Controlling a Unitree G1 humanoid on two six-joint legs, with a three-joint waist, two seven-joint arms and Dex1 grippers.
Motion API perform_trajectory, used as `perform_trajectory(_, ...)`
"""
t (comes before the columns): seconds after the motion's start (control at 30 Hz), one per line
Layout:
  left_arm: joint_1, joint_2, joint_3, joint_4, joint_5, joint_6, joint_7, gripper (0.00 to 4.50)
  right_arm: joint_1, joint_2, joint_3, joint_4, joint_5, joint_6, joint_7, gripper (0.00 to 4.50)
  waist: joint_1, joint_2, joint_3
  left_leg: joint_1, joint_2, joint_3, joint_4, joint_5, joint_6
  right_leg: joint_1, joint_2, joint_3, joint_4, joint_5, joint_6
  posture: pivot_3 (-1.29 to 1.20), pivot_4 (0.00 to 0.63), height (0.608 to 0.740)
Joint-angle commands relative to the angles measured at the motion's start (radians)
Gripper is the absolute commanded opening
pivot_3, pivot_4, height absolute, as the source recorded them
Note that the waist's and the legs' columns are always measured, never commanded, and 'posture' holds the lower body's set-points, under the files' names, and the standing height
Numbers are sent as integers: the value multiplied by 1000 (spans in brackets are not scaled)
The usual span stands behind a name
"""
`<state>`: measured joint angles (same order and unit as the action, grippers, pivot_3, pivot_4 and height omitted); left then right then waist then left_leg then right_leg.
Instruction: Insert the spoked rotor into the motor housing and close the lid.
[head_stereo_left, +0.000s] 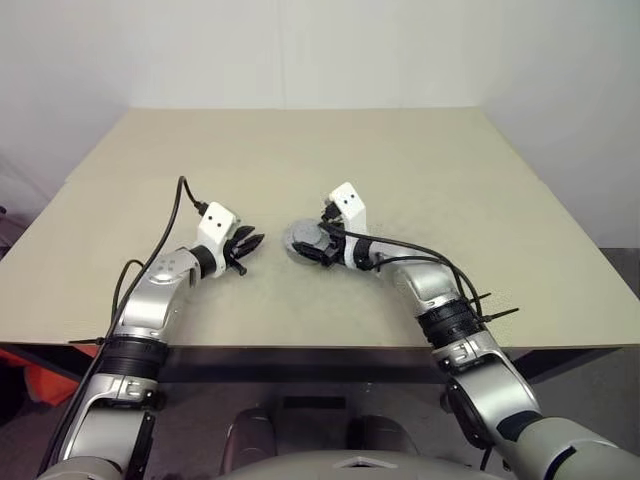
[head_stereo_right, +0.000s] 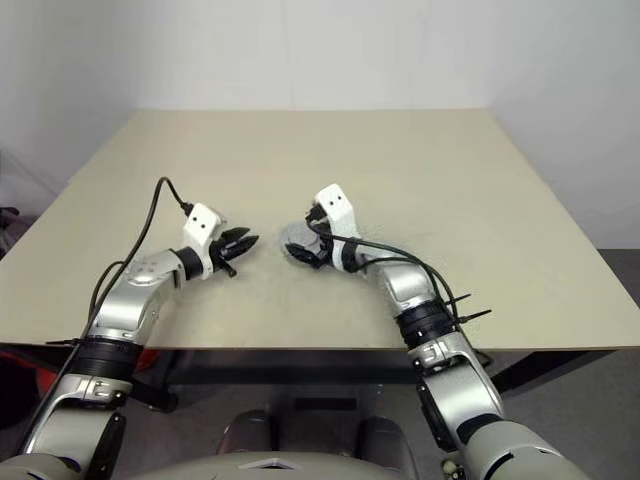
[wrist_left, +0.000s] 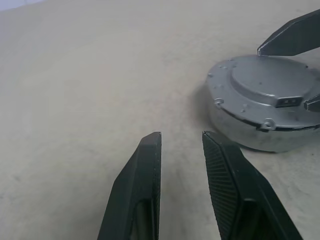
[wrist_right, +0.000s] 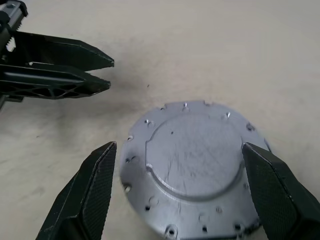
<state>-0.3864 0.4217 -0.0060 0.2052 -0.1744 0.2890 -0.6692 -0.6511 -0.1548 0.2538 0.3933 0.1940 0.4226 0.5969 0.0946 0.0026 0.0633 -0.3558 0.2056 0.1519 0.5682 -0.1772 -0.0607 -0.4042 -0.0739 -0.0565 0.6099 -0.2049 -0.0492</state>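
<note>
Lid (wrist_right: 192, 167) seated on motor housing (wrist_left: 260, 135), between spread right gripper (wrist_right: 185, 195) fingers, untouched

Scuffed matt grey metal lid (wrist_right: 192, 165) on a smooth matt beige table (head_stereo_left: 300, 150).

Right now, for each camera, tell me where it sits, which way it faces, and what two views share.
Head views: on the robot's head, looking forward and down over the beige table; both arms show, left claw apart from the lid, right claw around it.
Left wrist view: along that claw's two narrowly parted fingers, toward the lidded motor housing.
Right wrist view: looking down on the lid, its wide-open fingers either side.
Shared: both wrist views show the lid and the other claw.
</note>
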Motion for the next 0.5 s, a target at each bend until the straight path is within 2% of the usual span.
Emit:
perform_trajectory(0.03,4,4,15,-41,-12,-5,2,1381,-43,28,2,50,-32,-70,14,4485,0,0,0,0,0,0,0,0,0,0,0,0,0,0,0,0,0,740)
perform_trajectory(0.43,33,3,11,-77,-7,10,19,1381,-56,47,-18,162,-93,-149,23,4485,-1,0,0,1,0,0,3,-2,4,2,0,0,2,0,0,0,0,740)
perform_trajectory(0.5,32,2,10,-77,-6,10,21,1381,-60,46,-26,177,-99,-161,19,4090,-2,0,0,3,0,0,3,-3,5,3,0,0,2,0,0,0,0,740)
